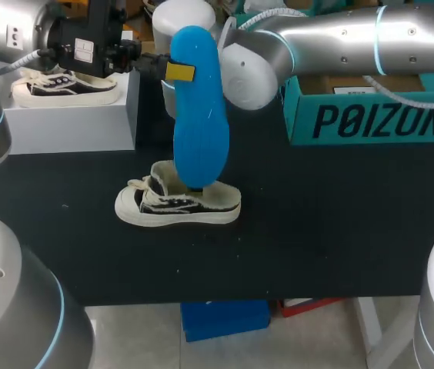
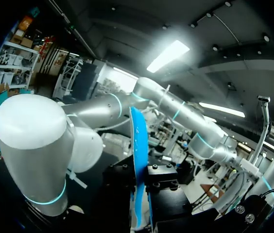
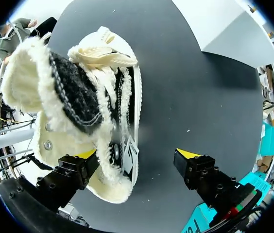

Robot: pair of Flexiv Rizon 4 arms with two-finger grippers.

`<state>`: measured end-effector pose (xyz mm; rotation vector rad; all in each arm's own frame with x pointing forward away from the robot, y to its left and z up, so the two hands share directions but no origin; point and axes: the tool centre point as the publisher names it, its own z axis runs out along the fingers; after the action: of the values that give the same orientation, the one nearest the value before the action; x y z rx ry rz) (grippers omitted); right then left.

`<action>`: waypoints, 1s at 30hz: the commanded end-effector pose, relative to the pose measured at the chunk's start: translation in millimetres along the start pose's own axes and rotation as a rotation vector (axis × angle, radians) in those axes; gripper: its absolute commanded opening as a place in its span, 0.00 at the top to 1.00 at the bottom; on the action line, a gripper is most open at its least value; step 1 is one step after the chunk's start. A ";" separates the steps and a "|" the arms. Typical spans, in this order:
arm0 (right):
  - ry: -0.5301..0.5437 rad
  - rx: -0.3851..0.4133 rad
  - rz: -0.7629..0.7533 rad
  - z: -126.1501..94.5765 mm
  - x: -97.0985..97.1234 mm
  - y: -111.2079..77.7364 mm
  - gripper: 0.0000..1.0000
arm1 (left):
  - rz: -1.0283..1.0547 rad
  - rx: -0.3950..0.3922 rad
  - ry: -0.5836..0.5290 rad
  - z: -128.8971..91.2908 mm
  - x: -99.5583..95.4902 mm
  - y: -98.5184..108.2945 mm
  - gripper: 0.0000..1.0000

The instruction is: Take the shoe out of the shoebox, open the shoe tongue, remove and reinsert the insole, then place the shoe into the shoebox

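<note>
Left gripper pinches the blue insole near its top end and holds it upright, lower end just over the shoe. From the left wrist, the insole runs edge-on between the fingers, so the grip looks two-sided, though the tips are hidden there. The shoe sits on its sole mid-worktop, toe left. Right gripper is spread wide above the shoe: one finger at its rim, the other over bare worktop. The teal shoebox is far right.
</note>
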<state>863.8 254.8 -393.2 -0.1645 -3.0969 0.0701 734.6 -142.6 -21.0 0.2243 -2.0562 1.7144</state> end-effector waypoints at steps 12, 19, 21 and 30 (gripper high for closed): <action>0.046 -0.041 0.027 18.1 -3.1 12.1 1.00 | 0.001 0.002 -0.002 1.3 -0.4 0.8 1.00; 0.046 -0.041 0.027 18.1 -3.1 12.1 1.00 | 0.001 0.002 -0.002 1.3 -0.4 0.8 1.00; 0.046 -0.041 0.027 18.1 -3.1 12.1 1.00 | 0.001 0.002 -0.002 1.3 -0.4 0.8 1.00; 0.046 -0.041 0.027 18.1 -3.1 12.1 1.00 | 0.001 0.002 -0.002 1.3 -0.4 0.8 1.00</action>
<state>867.0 266.4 -410.9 -0.2053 -3.0511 0.0065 734.6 -142.6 -21.0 0.2244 -2.0562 1.7144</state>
